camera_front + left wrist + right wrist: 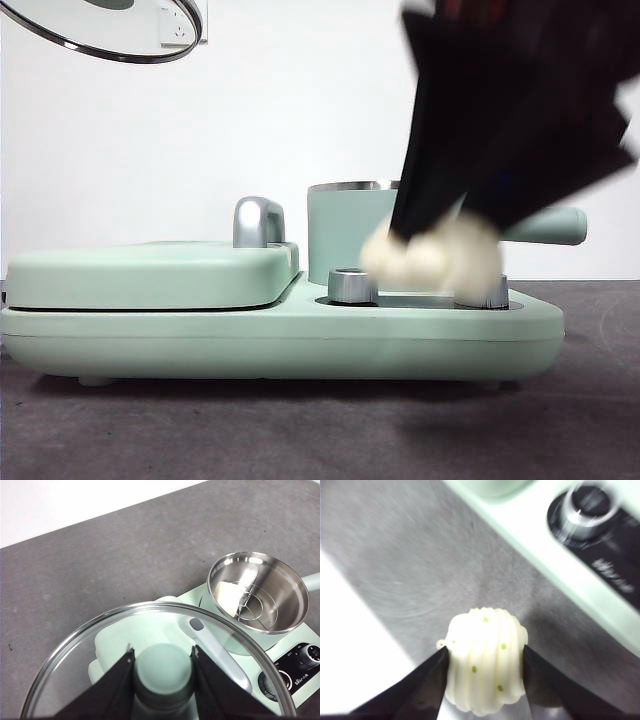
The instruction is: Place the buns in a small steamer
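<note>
My right gripper [485,655] is shut on the round, ridged white bun [485,667] with green specks. It hangs over the grey table beside the appliance base. In the front view this bun [432,256] is a blur in front of the mint-green small steamer [350,232], under the dark right arm. The steamer [257,592] stands open, and the smooth cream bun [227,596] lies inside on a wire rack. My left gripper [163,654] is shut on the green knob [164,672] of the glass lid [75,655], held high above the appliance; the lid [100,35] shows at top left.
The steamer sits on a mint-green base [300,340] with steel dial knobs [352,285] along its front. A flat hinged griddle part [150,272] with a steel handle [258,220] fills the base's left half. The steamer's long handle [555,226] points right.
</note>
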`<state>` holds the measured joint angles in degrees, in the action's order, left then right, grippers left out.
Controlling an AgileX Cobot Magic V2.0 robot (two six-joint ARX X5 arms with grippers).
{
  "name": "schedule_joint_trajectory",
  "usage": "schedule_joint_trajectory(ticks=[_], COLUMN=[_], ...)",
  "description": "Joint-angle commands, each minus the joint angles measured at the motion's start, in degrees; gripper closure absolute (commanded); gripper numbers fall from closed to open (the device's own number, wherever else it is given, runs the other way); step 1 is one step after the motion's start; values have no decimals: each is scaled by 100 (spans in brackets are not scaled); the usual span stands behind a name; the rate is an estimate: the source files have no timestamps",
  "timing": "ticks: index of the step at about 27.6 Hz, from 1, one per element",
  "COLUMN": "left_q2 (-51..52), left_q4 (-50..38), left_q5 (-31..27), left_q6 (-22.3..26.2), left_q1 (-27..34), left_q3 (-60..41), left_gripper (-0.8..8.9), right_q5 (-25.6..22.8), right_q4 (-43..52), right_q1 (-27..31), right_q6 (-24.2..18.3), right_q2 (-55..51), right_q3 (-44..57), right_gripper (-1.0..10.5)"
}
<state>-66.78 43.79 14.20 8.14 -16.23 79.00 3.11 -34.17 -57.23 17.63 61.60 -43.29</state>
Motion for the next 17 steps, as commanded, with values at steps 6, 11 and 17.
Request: schedule_joint_trajectory(ticks=[6, 11, 17], left_q2=[0, 0, 0], left_q4=[-142, -140, -136], left_q5=[22, 22, 22], left_q6=[17, 17, 15], left_q1=[-13, -13, -13], left_q3=[96, 96, 96], left_gripper=[799, 799, 799], right_q5=[367, 461, 466], right_q4=[-2120, -2304, -2319], right_q1=[603, 1228, 1963], right_q6=[59, -422, -1021], right_q2=[105, 466, 1279], right_q3=[-2057, -2953, -3919], right_gripper=[730, 732, 749])
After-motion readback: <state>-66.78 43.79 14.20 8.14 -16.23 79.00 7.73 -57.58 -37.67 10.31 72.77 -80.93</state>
